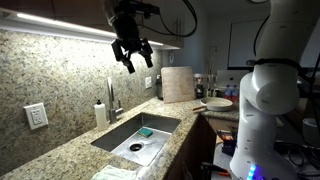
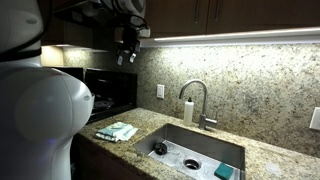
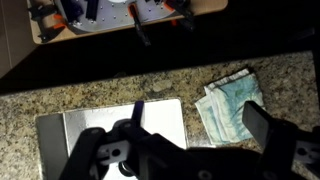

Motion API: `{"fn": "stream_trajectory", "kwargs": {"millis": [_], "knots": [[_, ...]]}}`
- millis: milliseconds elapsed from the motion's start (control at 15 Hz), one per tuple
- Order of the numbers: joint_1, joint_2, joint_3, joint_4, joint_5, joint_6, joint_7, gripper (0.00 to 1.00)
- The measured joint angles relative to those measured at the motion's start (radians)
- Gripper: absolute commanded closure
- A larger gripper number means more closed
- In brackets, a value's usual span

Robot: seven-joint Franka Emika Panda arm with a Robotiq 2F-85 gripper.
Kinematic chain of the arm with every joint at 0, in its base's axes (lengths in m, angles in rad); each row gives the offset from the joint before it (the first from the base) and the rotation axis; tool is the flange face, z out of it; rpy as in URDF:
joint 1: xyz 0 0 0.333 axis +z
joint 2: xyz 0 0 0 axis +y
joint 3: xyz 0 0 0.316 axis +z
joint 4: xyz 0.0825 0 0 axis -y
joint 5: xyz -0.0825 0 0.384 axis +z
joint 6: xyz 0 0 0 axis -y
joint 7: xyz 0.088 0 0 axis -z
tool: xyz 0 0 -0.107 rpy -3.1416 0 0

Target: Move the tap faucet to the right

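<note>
The black two-fingered gripper [image 1: 137, 60] hangs high, fingers spread and empty, well apart from the slim silver gooseneck tap faucet [image 1: 112, 98] behind the steel sink [image 1: 112, 138], so a misjudged descent might topple the white soap bottle [image 1: 100, 113] just beside it.

dim kitchen, bright under-cabinet strip glare

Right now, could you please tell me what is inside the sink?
The sink holds a teal sponge, a drain and a small dark object. Its near wall hides the nearest floor strip.
</note>
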Motion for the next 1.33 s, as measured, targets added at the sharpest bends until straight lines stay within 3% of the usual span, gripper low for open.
{"fn": "stream_trajectory", "kwargs": {"millis": [533, 1067, 1333], "knots": [[0.001, -0.019, -0.018, -0.291, 0.013, 0.153, 0.043, 0.00], [0.008, -0.026, -0.012, -0.295, 0.013, 0.170, 0.043, 0.00], [0.056, 0.039, 0.038, -0.281, 0.002, 0.376, 0.041, 0.00]]}}
